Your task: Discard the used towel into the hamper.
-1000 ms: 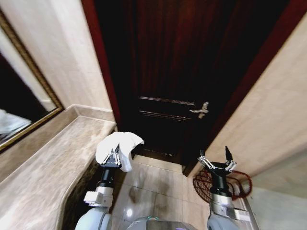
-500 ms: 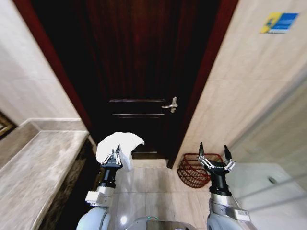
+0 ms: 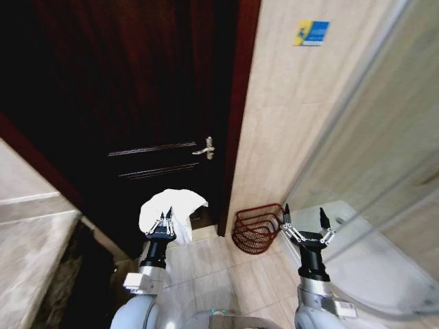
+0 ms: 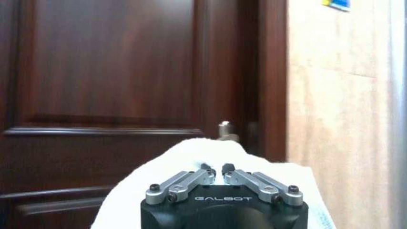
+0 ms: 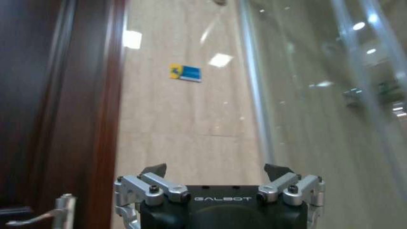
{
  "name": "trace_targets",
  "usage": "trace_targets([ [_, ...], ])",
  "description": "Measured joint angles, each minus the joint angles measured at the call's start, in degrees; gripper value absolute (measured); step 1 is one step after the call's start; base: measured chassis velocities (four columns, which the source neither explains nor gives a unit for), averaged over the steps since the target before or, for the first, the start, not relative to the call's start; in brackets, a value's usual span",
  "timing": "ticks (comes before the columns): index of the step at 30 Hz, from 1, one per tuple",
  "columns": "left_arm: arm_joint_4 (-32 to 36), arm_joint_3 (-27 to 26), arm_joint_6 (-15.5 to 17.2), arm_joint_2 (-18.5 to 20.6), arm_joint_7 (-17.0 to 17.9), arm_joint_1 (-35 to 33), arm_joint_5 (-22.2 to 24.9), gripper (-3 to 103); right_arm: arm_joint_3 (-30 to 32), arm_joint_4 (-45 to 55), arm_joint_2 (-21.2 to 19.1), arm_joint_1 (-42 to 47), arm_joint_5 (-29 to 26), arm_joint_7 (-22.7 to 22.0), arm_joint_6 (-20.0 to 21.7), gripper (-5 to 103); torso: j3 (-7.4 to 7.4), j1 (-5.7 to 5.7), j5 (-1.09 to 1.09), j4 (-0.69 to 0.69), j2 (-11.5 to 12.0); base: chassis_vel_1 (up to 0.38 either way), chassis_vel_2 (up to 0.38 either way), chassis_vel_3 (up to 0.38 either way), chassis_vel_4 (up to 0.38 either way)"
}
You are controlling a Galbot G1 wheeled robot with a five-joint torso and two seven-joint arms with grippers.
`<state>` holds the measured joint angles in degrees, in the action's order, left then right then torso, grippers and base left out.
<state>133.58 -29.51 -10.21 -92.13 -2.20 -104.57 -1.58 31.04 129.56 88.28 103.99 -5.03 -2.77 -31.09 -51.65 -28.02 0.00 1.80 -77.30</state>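
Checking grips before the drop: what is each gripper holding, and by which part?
The left gripper is shut on the white towel, pinching a fold near its middle so the cloth drapes around the fingers. The right gripper is open, holding nothing.

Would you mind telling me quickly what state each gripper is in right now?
Left gripper: shut on the white towel, held up before the door.
Right gripper: open, holding nothing, beside the hamper.

dark wood panelled door (image 3: 130, 116), shut, silver lever handle (image 3: 205, 148) | beige tiled wall (image 3: 288, 137) right of reddish frame, small blue-yellow sign (image 3: 311, 33) high up | glass shower panel (image 3: 384, 157) far right | pale glossy tile floor (image 3: 226, 281) | stone countertop (image 3: 27, 267) at left
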Motion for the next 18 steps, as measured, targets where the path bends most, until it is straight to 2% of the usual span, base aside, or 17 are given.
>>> trace_targets([
  [18, -0.3, 0.3, 0.0, 0.0, 0.0, 0.1, -0.3, 3, 0.1, -0.8, 0.0, 0.3, 0.0, 0.0, -0.5, 100, 0.0, 0.0, 0.0, 0.0, 0.0, -0.123, -0.125, -0.126, -0.125],
])
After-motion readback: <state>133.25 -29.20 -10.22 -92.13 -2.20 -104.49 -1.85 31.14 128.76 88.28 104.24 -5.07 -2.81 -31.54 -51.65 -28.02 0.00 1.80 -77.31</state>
